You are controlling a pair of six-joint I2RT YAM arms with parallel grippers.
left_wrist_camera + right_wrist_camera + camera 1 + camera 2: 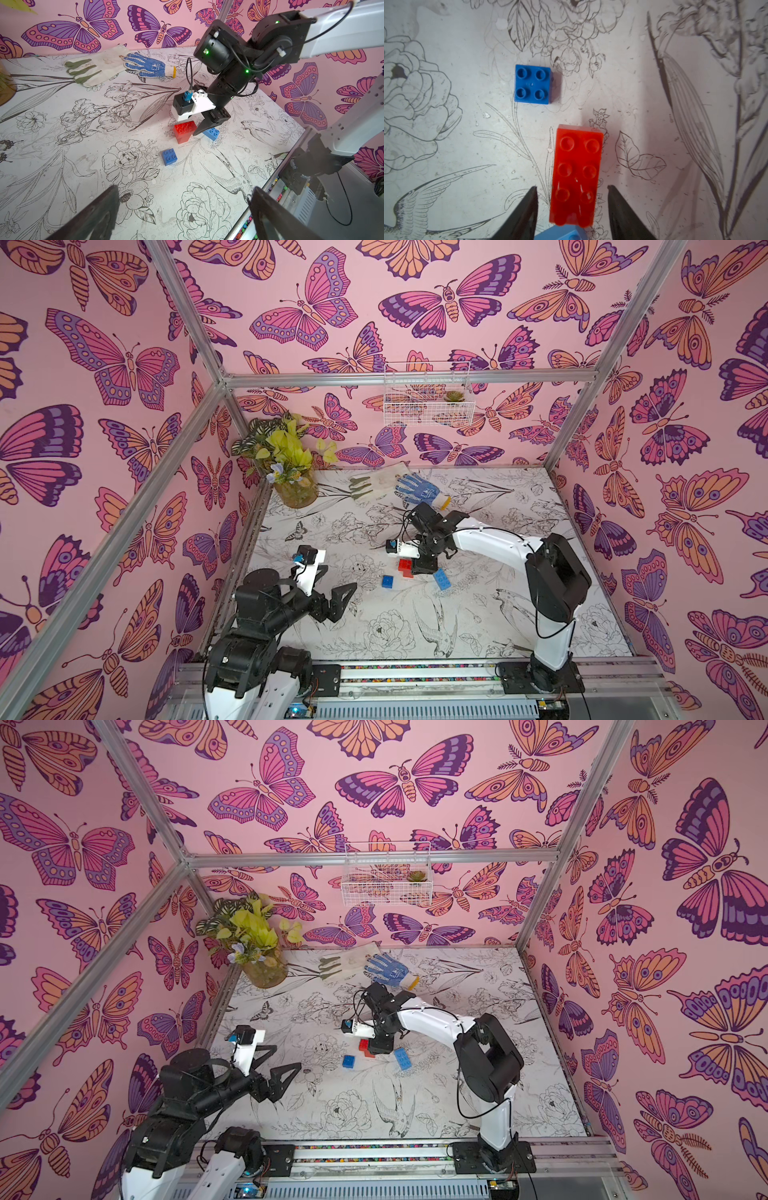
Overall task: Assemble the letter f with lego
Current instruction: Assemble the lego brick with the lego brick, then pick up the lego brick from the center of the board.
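Two gaps show either side of the long red brick (576, 176), so my right pincer (572, 187) (partly open, straddling it) grips nothing, and the long blue brick (560, 233) is cut off.

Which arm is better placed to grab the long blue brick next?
Right. The right gripper hangs open over the red brick, with the long blue brick beside it; the left gripper is open but farther off.
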